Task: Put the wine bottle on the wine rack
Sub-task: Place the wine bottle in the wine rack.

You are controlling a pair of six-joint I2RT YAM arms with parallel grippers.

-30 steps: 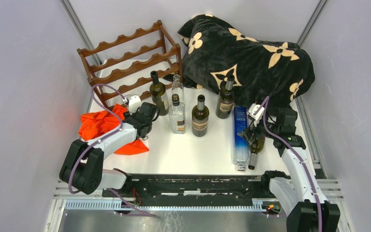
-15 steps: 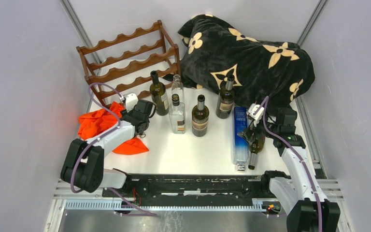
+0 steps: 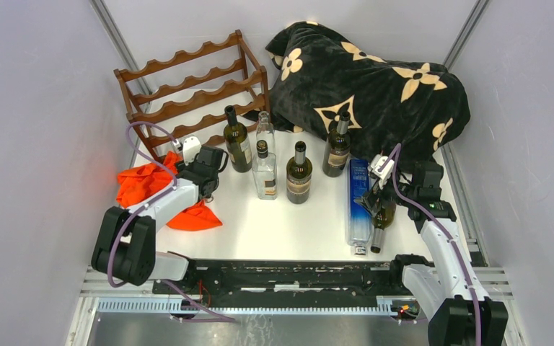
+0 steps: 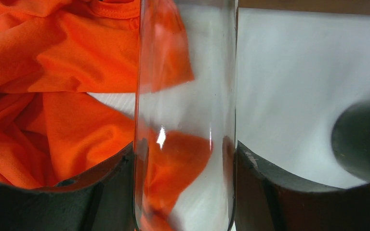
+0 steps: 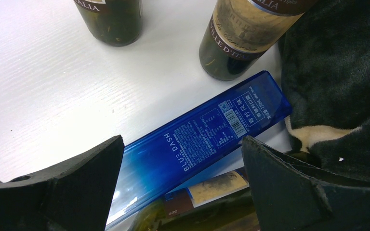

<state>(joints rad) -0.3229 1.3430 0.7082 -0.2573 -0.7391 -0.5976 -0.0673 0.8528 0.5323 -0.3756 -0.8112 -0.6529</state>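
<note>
Bright, even light from above. Soft, faint shadows on white surface [image 3: 274, 227]. Small white glint on clear bottle [image 4: 185, 96]. Dark bottle [image 4: 361, 139] at right edge blurry. Blue bottle [image 5: 207, 139] sharp, label easy to read.

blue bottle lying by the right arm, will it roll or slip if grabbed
The blue bottle looks flat-sided, so it likely won't roll where it lies. Its glossy faces may slip in a gripper. It looks like glass, so probably fragile, and pushing it could nudge the dark bottle beside it.
</note>
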